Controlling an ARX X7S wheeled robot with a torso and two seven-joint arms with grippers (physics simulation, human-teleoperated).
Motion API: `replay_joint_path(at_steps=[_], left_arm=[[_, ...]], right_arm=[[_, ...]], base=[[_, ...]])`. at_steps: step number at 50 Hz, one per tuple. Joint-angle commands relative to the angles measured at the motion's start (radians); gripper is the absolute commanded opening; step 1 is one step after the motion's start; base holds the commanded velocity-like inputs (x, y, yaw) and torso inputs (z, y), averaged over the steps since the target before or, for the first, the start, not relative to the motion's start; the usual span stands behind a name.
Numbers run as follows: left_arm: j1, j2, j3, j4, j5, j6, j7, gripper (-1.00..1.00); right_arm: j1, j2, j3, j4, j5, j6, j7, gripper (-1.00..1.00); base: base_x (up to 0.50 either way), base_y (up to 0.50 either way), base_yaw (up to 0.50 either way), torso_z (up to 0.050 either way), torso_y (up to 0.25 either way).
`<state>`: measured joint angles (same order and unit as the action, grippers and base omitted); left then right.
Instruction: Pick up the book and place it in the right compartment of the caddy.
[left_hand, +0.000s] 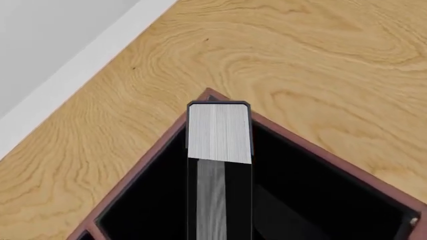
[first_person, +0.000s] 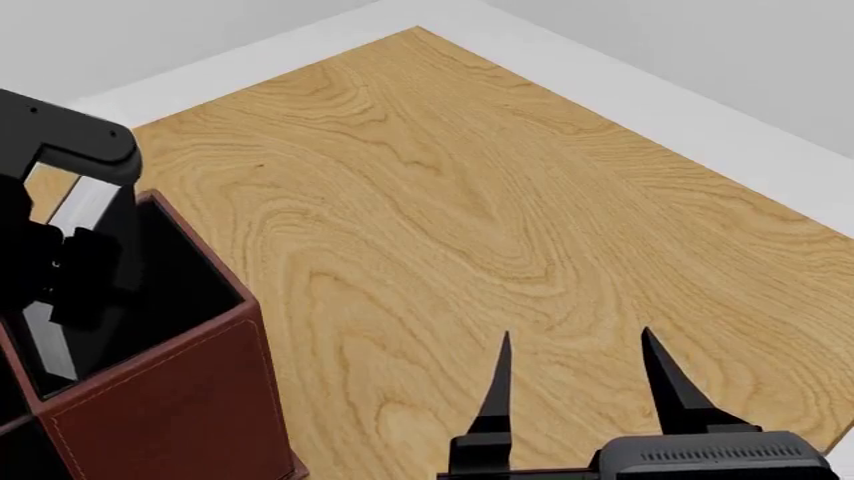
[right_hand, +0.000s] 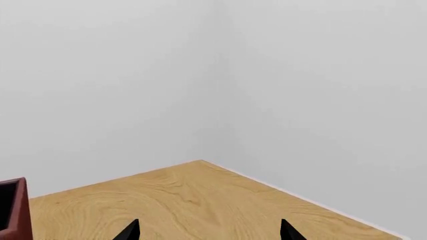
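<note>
The left gripper (first_person: 54, 265) hangs over the caddy at the head view's left edge, a black bulk hiding its own fingertips, so whether it pinches the book or has let go cannot be told. The book (left_hand: 219, 150) stands upright beneath it, white page edges showing between black covers, its lower part down inside the right compartment (left_hand: 320, 200), a black-lined bin. In the left wrist view the book's top end sits close to the far corner of the caddy (first_person: 174, 410), whose red-brown rim frames it on both sides. The right gripper (first_person: 581, 375) hovers low over the bare wooden table (first_person: 441, 200), its two black prongs spread apart and holding nothing, well clear of the caddy. The risks from here seem to lie in the release. The book is tall, and how far it rises above the bin wall cannot be told, so if it is let go while tilted or not yet bottomed out it may drop hard, lean against the rim, or tip out over the stitched front wall. Its closeness to the corner means a small sideways drift could catch a cover on the rim and drag the caddy. Lifting away with the fingers still gripping would pull the book back out.
</note>
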<state>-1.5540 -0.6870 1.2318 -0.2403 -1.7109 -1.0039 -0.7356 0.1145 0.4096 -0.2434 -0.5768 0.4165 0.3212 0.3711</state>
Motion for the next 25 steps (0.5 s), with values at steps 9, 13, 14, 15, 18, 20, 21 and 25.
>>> replay_joint_path(at_steps=[9,13,14,15,18,20,21,25], left_arm=[[0.029,0.045,0.029,-0.130,0.129,0.051,0.077,-1.00],[0.039,0.047,0.037,-0.136,0.142,0.057,0.085,-1.00],[0.041,0.049,0.040,-0.143,0.147,0.059,0.092,-1.00],[0.044,0.050,0.044,-0.145,0.154,0.061,0.095,-1.00],[0.052,0.053,0.048,-0.154,0.160,0.067,0.106,-1.00],[0.057,0.056,0.051,-0.163,0.168,0.073,0.113,-1.00],[0.061,0.057,0.054,-0.167,0.174,0.076,0.118,-1.00],[0.071,0.057,0.059,-0.174,0.183,0.084,0.125,-1.00]], right_arm=[[0.004,0.000,-0.005,0.019,0.002,-0.010,-0.001,1.00],[0.006,-0.001,-0.007,0.026,0.000,-0.011,-0.002,1.00],[0.007,-0.001,-0.008,0.028,0.001,-0.011,-0.002,1.00],[0.007,-0.001,-0.009,0.028,0.001,-0.010,-0.001,1.00],[0.008,-0.001,-0.010,0.026,0.002,-0.008,-0.001,1.00],[0.009,0.000,-0.011,0.027,0.001,-0.008,0.000,1.00],[0.009,0.000,-0.012,0.028,0.001,-0.009,0.000,1.00],[0.013,-0.002,-0.015,0.036,0.001,-0.010,-0.002,1.00]], base=[[0.00,0.00,0.00,0.000,0.001],[0.00,0.00,0.00,0.003,0.003],[0.00,0.00,0.00,0.000,0.000],[0.00,0.00,0.00,0.000,0.000],[0.00,0.00,0.00,0.000,0.000],[0.00,0.00,0.00,0.000,0.000],[0.01,-0.01,0.00,0.000,0.000],[0.00,0.00,0.00,0.000,0.000]])
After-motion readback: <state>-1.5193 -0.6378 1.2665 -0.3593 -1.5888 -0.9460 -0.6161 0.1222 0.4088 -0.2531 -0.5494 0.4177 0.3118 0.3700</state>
